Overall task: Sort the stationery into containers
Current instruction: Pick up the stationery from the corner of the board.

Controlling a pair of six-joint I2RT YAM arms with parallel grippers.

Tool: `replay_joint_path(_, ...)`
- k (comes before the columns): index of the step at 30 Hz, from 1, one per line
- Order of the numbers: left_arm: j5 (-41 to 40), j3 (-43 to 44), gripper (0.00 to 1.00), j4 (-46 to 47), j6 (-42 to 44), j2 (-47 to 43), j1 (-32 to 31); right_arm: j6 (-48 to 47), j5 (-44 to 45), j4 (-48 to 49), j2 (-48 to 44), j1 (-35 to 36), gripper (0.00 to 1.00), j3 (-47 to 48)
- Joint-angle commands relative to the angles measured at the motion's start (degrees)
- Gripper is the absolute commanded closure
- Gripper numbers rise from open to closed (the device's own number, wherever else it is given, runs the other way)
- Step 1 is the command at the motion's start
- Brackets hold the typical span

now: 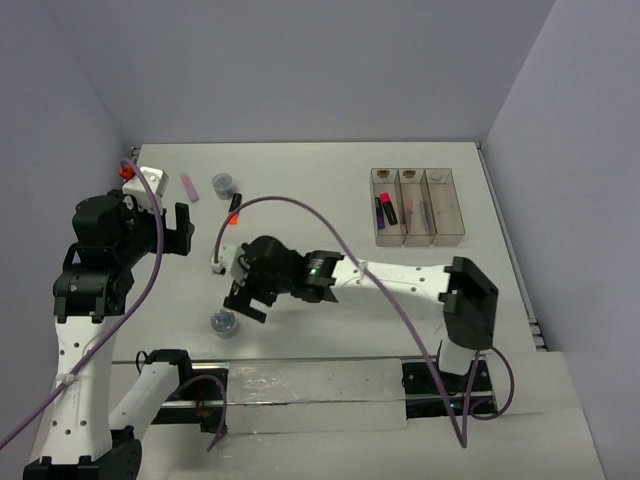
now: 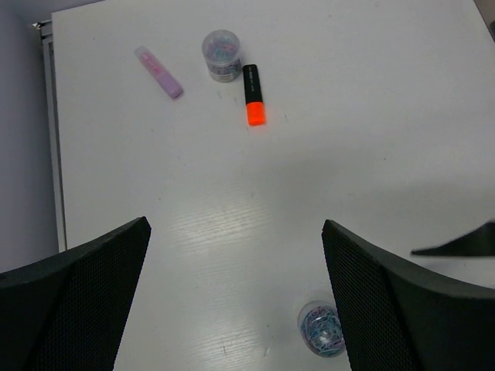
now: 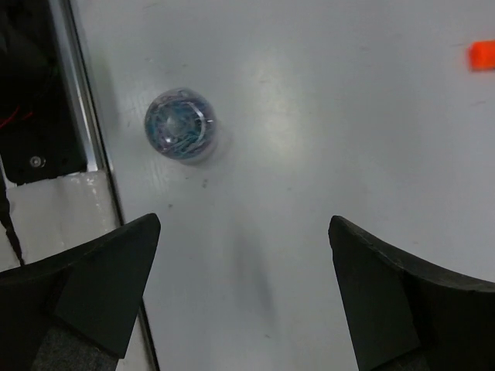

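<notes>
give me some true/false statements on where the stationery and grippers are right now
1. The left gripper and right gripper are both open and empty. True.
2. The orange highlighter is in the bins. False: it lies on the table beside the far pot.
3. The near pot stands on the table close to the right gripper, not touched by it. True.
4. The left gripper holds the pink block. False: the block lies on the table, well apart from that gripper.
</notes>
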Motion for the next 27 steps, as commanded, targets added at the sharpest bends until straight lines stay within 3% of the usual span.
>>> replay_joint_path(1,0.8,3.9,0.01,1.5,-1.8,1.3,2.8,1.4,-1.7,1.0,6.9,4.8,0.03,6.5)
replay_joint_path(16,2.1,7.6,0.01,0.6,-3.2,6.3,10.1,9.3,7.8,-1.8,21.6,7.9,0.02,19.2)
replay_joint_path(27,1.9,5.1,0.01,1.2,-2.2,2.1,12.3,13.1,9.4,-4.0,28.2,7.5,0.05,23.1)
